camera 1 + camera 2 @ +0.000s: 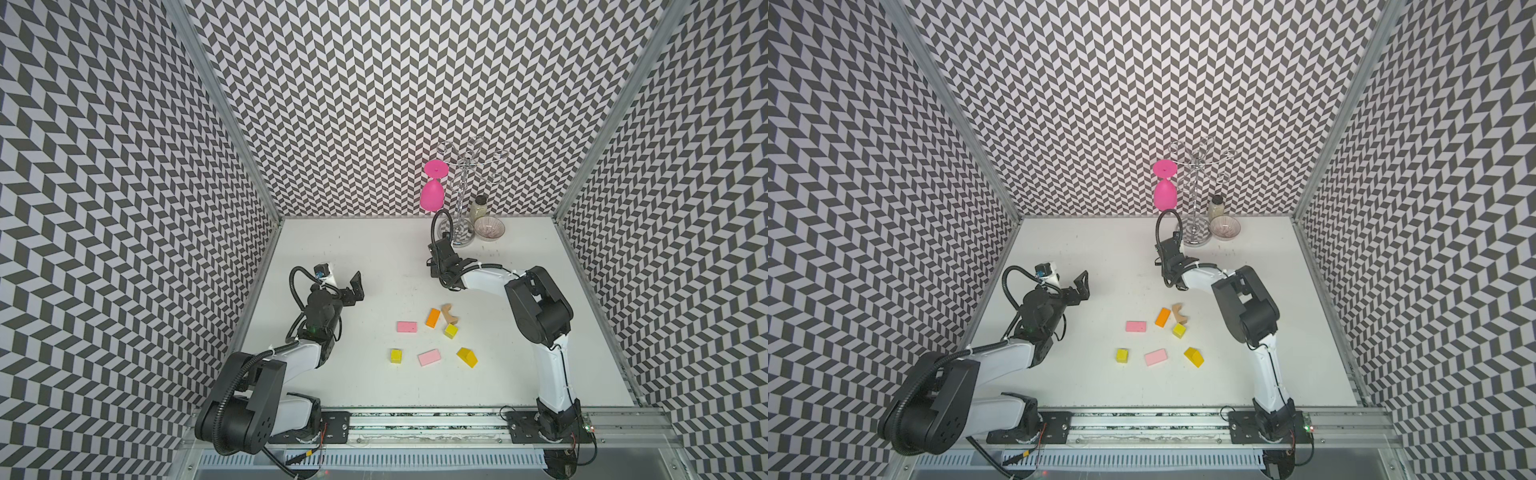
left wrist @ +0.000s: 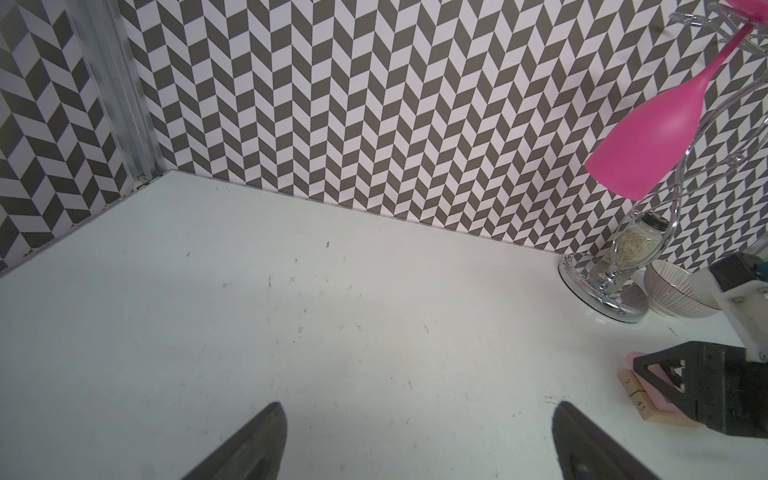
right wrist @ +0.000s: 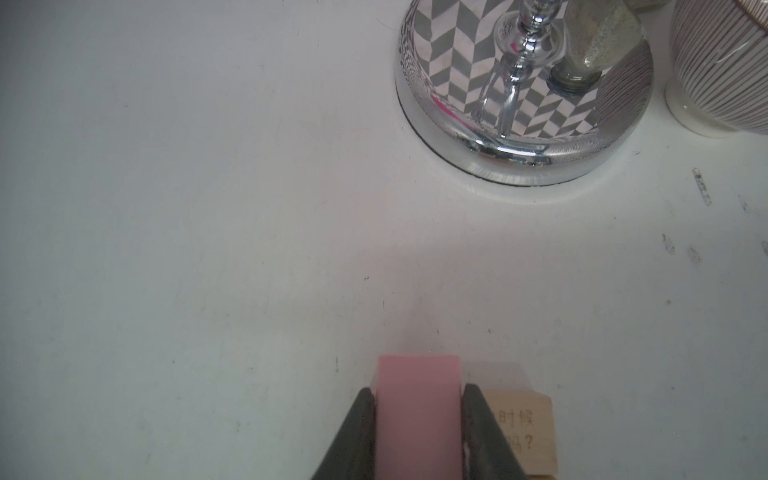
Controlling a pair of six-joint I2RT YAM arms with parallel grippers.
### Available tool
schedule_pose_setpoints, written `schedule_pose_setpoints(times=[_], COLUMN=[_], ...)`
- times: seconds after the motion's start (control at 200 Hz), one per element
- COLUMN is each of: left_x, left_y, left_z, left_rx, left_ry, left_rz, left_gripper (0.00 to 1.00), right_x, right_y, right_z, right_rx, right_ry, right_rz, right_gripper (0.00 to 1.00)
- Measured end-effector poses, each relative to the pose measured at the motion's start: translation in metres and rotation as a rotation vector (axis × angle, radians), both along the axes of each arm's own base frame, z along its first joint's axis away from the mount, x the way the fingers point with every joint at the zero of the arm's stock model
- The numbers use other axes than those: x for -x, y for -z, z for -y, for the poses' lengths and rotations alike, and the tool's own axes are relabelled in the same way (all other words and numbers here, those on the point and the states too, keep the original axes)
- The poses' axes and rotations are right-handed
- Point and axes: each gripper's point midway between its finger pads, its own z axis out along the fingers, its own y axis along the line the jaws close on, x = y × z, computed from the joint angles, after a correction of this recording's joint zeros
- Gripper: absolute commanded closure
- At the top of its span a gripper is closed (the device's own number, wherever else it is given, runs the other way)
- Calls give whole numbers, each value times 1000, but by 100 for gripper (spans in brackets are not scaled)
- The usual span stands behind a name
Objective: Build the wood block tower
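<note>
Enclosed by grey-and-white chevron walls (image 1: 374, 83) around a scuffed white table (image 1: 361, 249). Found left gripper (image 1: 354, 289) spread wide and empty; right gripper (image 3: 419, 390) clamped on a pink bar (image 3: 419, 370) over tan bars (image 3: 523, 424) near the chrome stand (image 3: 523, 137). Noted loose blocks (image 1: 429, 357) scattered flat at centre-front.

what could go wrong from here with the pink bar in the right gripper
1. The right gripper is shut on a pink bar over the tan bars; a skewed release may nudge them apart or leave it off-centre.
2. The stand with the hanging goblet is close beyond that gripper; a forward move might knock it.
</note>
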Motion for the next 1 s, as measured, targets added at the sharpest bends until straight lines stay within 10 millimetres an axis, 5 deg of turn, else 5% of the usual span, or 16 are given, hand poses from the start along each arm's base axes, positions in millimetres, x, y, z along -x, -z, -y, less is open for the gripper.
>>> schedule_pose_setpoints(times=[1.002], left_x=[-2], left_y=[-4], left_z=[1], left_rx=[2], left_ry=[4], left_rz=[7], left_gripper=[0], right_x=[11], right_y=[1], right_z=[4], right_rx=[7], right_ry=[17], right_rz=[-2], right_gripper=[69])
